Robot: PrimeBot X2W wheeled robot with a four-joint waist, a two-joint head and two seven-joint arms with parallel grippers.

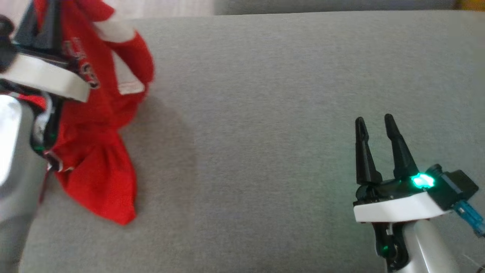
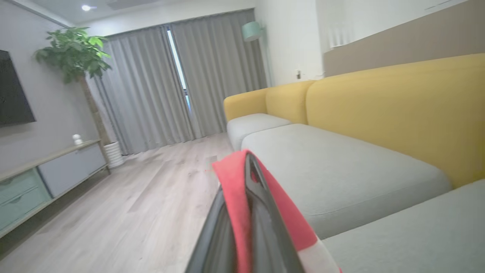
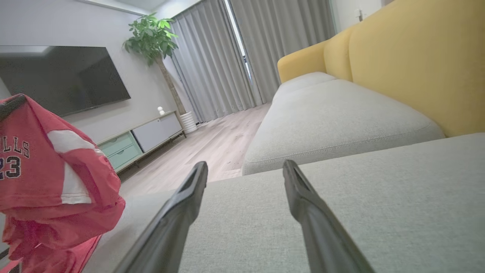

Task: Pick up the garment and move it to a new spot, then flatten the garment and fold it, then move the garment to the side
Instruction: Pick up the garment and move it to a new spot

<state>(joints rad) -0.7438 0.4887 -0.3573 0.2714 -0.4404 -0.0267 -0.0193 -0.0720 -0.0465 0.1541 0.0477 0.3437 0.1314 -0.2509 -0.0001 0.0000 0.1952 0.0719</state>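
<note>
Judged the first step to be in hand, the lift and carry to a new spot; saw the garment point(image 1: 94, 159), a red jersey with white bands and dark lettering, hanging bunched at the left of the scene from the left gripper point(image 2: 247, 163), clamped together on a fold of its cloth; found its lower tip brushing or just clear of the grey sofa seat point(image 1: 265, 113), hard to tell through the blur; noted thin, limp knit gathered into soft pleats, against the seat's coarse flat weave and the smooth yellow backrest point(image 2: 379, 106) beyond; found the right gripper point(image 1: 374, 118) at the near right, long dark tapered fingers spread apart and empty, low over the seat; reckoned next on carrying the cloth rightward over the open seat, lowering it, then catching an edge with the free gripper to spread it flat.
</note>
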